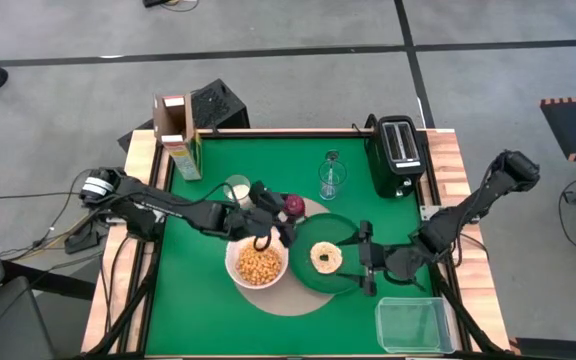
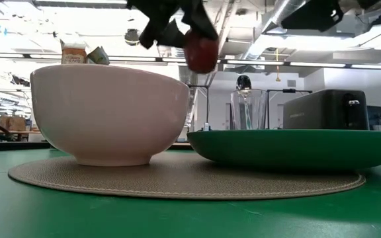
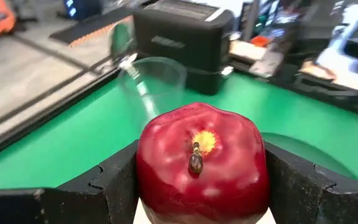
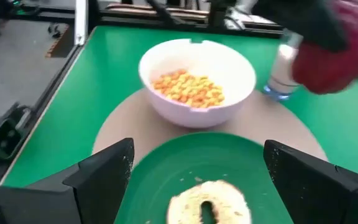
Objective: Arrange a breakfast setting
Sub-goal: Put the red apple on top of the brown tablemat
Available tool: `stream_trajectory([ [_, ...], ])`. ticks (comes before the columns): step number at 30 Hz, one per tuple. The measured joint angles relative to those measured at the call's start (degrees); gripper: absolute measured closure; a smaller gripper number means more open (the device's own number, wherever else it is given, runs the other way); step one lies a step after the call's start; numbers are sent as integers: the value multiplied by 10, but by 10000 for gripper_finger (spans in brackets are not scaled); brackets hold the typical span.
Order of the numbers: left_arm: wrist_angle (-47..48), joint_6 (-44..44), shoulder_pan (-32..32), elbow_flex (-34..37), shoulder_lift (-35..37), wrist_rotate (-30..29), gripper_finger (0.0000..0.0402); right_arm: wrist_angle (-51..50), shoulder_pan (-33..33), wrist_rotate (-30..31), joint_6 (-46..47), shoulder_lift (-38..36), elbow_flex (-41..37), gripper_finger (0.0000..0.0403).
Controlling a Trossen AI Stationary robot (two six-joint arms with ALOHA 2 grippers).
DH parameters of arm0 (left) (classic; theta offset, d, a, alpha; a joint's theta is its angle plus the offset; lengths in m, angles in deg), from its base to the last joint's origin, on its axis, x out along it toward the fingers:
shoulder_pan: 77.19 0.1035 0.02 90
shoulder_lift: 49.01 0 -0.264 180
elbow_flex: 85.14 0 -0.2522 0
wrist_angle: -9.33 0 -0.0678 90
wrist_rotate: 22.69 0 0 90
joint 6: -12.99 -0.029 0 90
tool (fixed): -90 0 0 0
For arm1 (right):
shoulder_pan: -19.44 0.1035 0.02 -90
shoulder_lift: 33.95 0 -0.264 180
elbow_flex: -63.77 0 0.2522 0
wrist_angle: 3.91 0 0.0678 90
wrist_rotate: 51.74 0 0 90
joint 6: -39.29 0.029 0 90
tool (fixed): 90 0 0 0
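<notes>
My left gripper (image 1: 286, 212) is shut on a red apple (image 3: 201, 165), high above the round tan mat (image 2: 184, 175); the apple also shows in the low view (image 2: 201, 51). A white bowl (image 1: 258, 263) of cereal and a dark-green plate (image 1: 346, 278) rest on the mat. Round toasted bread (image 1: 326, 257) lies on the plate. My right gripper (image 1: 366, 258) is open at the plate's right side, pointing at the bread (image 4: 210, 202). A clear glass (image 1: 332, 180) and a small white cup (image 1: 236, 190) stand farther back. The spoon stands in the glass. My left gripper pinches the apple by its two opposite sides (image 3: 143, 177) between its two fingers (image 3: 114, 186). The stem end faces back toward the wrist. The fingers come slanting from the table's left. The apple is lifted clear, above the mat's far part.
A black toaster (image 1: 398, 155) stands at the far right, a cereal box (image 1: 180, 135) at the far left. A clear plastic tub (image 1: 413, 325) sits at the near right corner. Bare green table lies at the near left.
</notes>
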Motion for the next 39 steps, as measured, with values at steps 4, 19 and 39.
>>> stream_trajectory([
  [4,27,34,27,5,0,0,144,4,17,4,-11,9,-2,17],
  [19,9,126,52,15,-73,-55,144,30,21,6,-32,9,-28,17],
  [39,0,182,53,14,-137,-64,144,29,21,6,-32,9,-28,17],
])
